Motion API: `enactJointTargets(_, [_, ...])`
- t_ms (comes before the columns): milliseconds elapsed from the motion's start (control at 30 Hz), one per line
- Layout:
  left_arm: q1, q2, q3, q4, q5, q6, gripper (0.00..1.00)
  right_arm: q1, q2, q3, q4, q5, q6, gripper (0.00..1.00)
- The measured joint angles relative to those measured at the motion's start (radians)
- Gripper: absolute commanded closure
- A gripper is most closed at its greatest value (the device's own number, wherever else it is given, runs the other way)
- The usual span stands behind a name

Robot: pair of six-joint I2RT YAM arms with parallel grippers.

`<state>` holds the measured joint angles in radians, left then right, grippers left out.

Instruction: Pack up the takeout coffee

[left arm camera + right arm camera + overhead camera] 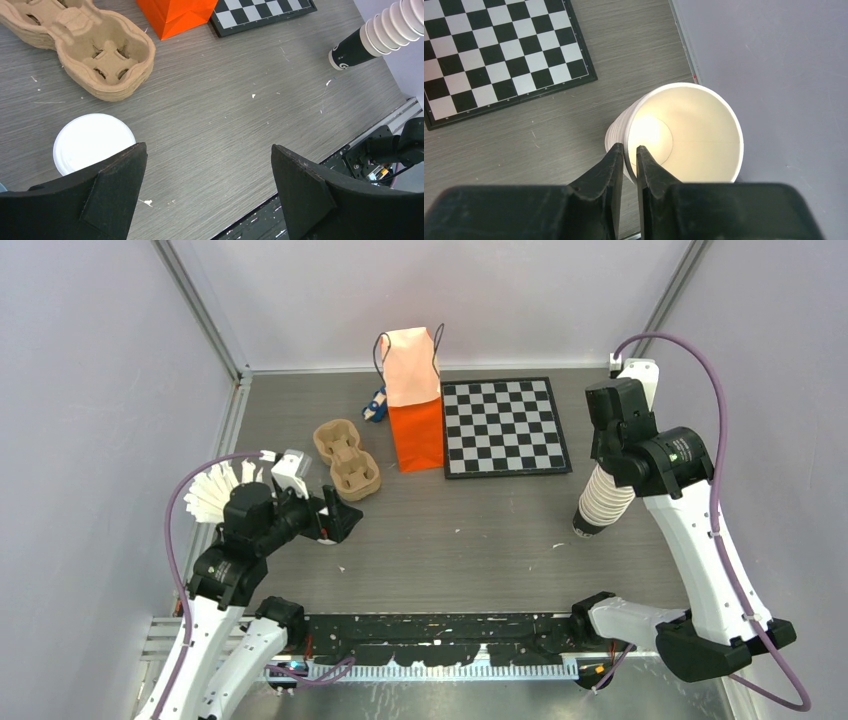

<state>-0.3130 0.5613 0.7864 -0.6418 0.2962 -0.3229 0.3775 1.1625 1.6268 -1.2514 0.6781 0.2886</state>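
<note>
The lidded takeout coffee cup does not show as such in any view. A round white lid (pixel 93 142) lies flat on the table beside my left fingertip; whether a cup is under it I cannot tell. The orange paper bag (pixel 415 405) stands upright at the back centre, and its corner shows in the left wrist view (pixel 175 14). My left gripper (pixel 338 522) (pixel 207 150) is open and empty, well above the table. My right gripper (pixel 610 462) (pixel 629 150) is shut on the rim of the top cup of a tilted stack of lidless white cups (pixel 603 502) (pixel 684 132), one finger inside and one outside.
Brown cardboard cup carriers (pixel 346 456) (pixel 95 50) lie left of the bag. A checkerboard (pixel 505 427) (pixel 499 50) lies right of it. Several fanned white lids (pixel 208 495) sit at the left wall. A small blue object (pixel 375 405) is behind the carriers. The stack's bottom cup is black (pixel 350 50).
</note>
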Motion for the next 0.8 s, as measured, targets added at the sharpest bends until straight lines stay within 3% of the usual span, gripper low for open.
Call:
enactJointTargets(267, [0.000, -0.011, 0.000, -0.001, -0.009, 0.008, 0.04, 0.000, 0.000, 0.008, 0.008, -0.015, -0.029, 0.99])
enactJointTargets(800, [0.000, -0.011, 0.000, -0.003, -0.009, 0.013, 0.04, 0.000, 0.031, 0.159, -0.035, 0.002, -0.081, 1.00])
